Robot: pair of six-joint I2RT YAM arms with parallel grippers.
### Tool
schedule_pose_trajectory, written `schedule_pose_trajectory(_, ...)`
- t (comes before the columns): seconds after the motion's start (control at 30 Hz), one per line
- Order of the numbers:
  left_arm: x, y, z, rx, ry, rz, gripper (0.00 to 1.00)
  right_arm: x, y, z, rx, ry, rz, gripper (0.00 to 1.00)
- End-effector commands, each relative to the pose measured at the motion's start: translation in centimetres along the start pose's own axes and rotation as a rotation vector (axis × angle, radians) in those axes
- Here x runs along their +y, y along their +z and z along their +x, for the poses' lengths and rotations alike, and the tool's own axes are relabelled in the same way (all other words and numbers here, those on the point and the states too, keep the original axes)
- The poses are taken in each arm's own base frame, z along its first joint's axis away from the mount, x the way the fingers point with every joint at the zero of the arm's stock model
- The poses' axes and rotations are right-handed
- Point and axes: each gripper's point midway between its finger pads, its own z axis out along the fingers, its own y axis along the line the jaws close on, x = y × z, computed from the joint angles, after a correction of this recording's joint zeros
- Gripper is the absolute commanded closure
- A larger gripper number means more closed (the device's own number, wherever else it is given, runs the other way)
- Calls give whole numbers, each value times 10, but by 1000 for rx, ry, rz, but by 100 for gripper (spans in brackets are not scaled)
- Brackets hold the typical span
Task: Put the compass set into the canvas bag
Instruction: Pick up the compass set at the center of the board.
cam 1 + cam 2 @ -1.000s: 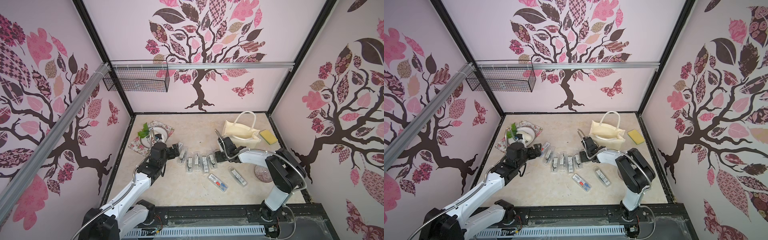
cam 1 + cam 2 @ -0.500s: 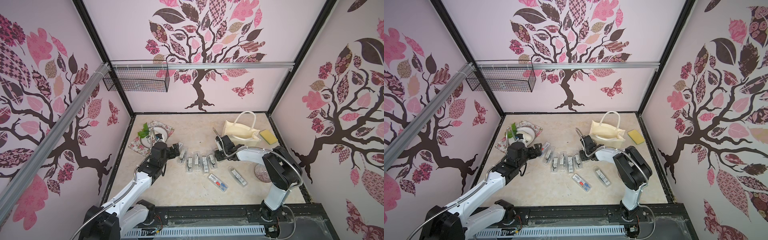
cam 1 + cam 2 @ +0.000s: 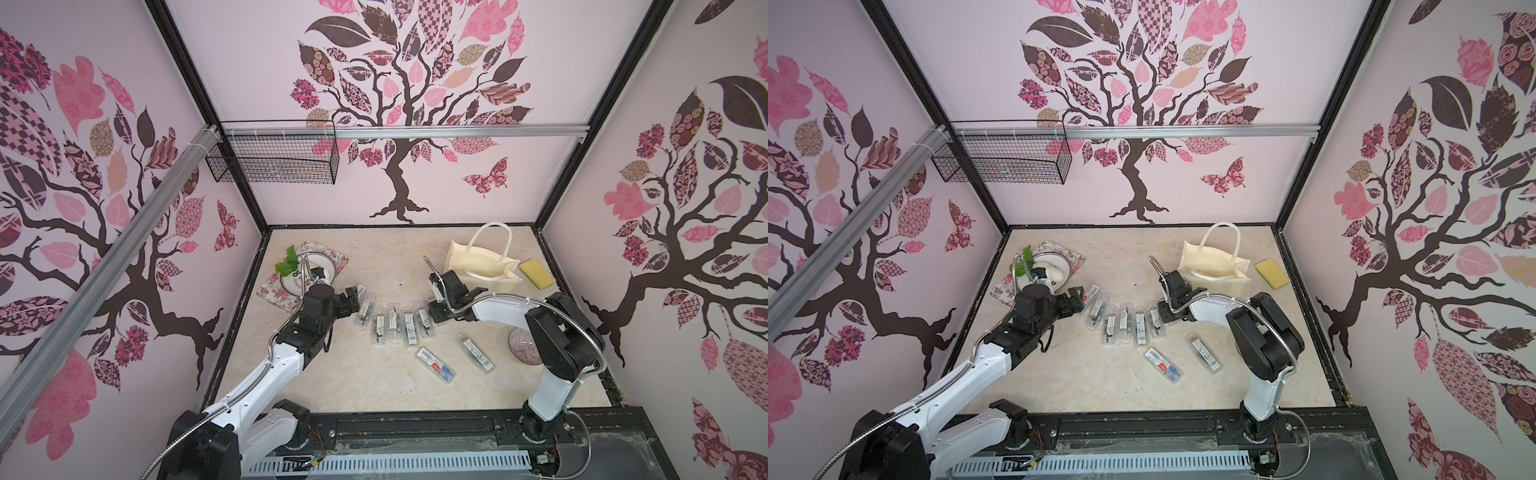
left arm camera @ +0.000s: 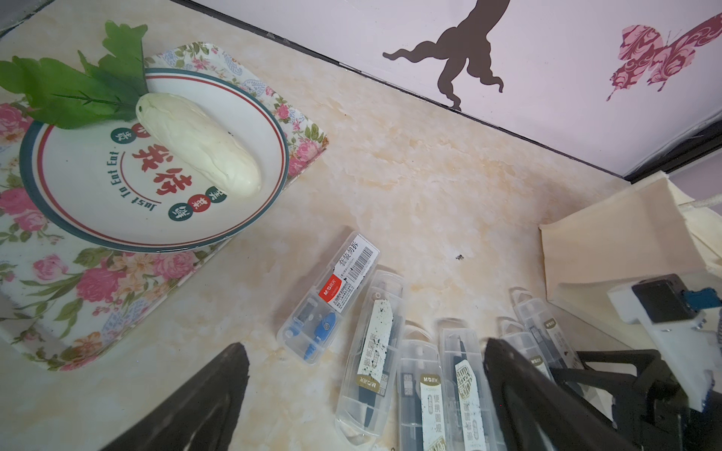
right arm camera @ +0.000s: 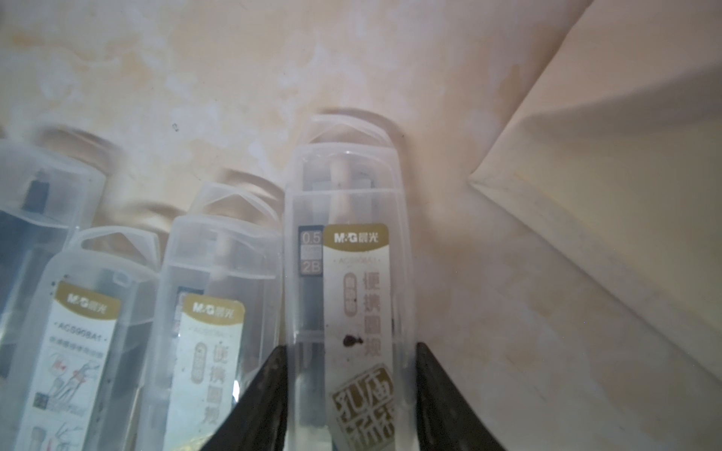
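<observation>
Squeezing the clear plastic compass case (image 5: 347, 273) across its width, the right tool (image 5: 349, 351) is standing just beside the cream canvas bag (image 5: 625, 175); the left tool (image 4: 367, 345) is hanging wide open, farther off.

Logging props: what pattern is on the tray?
The tray has pink roses with green leaves on white; clearest in the left wrist view.

R gripper (image 5: 349, 351) now clamped onto compass set (image 5: 347, 273).
</observation>
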Motion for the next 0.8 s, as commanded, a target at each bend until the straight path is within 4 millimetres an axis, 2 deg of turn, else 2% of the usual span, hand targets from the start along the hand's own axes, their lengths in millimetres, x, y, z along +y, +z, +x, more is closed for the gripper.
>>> schedule_pose_trajectory(0.0, 0, 1, -2, -15, -6, -4, 3, 15, -28, -34, -94, -33, -40, 59)
schedule_pose_trajectory(0.17, 0, 1, -2, -16, -4, -3, 3, 28, -46, -50, -156, -52, -67, 59)
schedule_pose_trajectory(0.5, 0, 0, -2, -16, -6, -3, 3, 38, -88, -82, -278, -69, -99, 60)
schedule_pose_trajectory(0.77, 1, 0, -1, -14, -6, -5, 3, 61, -128, -102, -391, -94, -175, 60)
